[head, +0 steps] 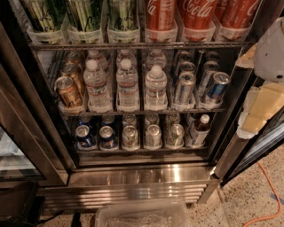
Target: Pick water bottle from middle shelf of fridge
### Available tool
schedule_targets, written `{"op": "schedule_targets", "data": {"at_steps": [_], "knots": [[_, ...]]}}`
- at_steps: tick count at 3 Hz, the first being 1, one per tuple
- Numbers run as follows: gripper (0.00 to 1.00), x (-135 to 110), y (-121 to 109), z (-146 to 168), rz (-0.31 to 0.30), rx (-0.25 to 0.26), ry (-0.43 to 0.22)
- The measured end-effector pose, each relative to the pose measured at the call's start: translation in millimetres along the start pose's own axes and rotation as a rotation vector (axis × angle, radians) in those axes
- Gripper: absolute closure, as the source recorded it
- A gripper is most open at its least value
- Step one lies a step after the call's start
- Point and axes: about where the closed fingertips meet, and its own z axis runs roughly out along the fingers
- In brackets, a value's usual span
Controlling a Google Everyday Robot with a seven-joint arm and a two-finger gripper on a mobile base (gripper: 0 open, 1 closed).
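Observation:
The fridge [137,177] stands open in front of me. Its middle shelf [142,111] holds three lanes of water bottles, with front ones at left [97,86], middle [127,84] and right [156,84], and more behind them. They are clear and ribbed, with white caps. My gripper [262,106], white and cream, hangs at the right edge of the view, outside the fridge beside the door frame. It is level with the middle shelf and well right of the bottles, touching nothing.
Gold cans [69,91] flank the bottles on the left, silver and blue cans [184,88] on the right. Green cans [84,13] and Coca-Cola cans [195,13] stand above, short cans [128,135] below. A clear bin [142,215] and an orange cable [266,195] lie on the floor.

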Motion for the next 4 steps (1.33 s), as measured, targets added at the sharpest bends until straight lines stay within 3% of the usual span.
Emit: {"op": "schedule_targets", "data": {"at_steps": [1,2,3,4], "knots": [[0.0,0,9,25,-0.014,-0.064,-0.03],[0.0,14,23,43,0.022,-0.131,-0.037],[0.0,14,24,43,0.022,-0.131,-0.038],[0.0,17,33,54,0.035,-0.141,-0.079]]}}
